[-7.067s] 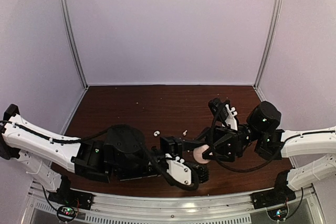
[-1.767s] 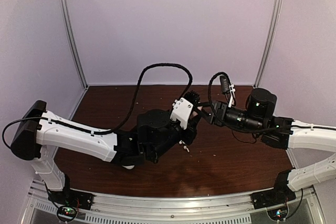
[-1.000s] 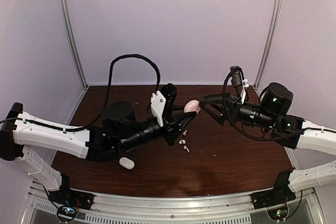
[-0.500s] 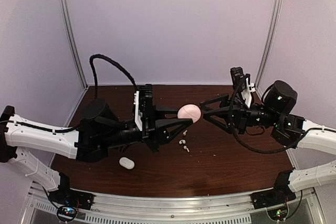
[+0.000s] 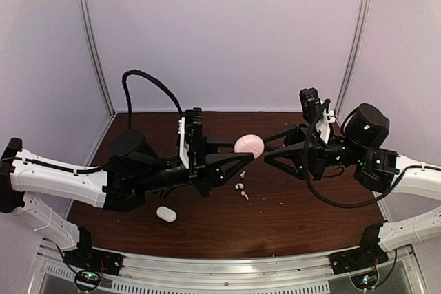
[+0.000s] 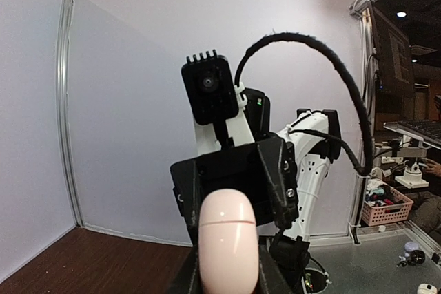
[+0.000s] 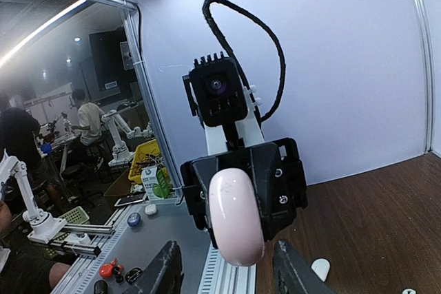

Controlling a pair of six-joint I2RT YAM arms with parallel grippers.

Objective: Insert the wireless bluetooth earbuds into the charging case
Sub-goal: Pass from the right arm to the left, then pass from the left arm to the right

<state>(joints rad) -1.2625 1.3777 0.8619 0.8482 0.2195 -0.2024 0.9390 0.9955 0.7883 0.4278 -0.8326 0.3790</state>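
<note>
My left gripper (image 5: 242, 154) is shut on a pink oval charging case (image 5: 249, 145), lid closed, and holds it high above the table. The case fills the left wrist view (image 6: 228, 242) between my fingers. My right gripper (image 5: 267, 148) is open and points at the case from the right, with its fingertips just beside it. In the right wrist view the case (image 7: 236, 217) hangs between my spread fingers (image 7: 165, 273). The tiny white earbuds (image 5: 239, 186) (image 5: 244, 195) lie on the dark table below the case.
A white oval case (image 5: 166, 214) lies on the wooden table (image 5: 303, 211) near the front left and also shows in the right wrist view (image 7: 320, 269). White walls enclose the table at the back and sides. The left arm's black cable (image 5: 148, 84) loops upward.
The left arm has moved higher and now holds the pink case out toward the right gripper. The right gripper has closed partway beside the case.
</note>
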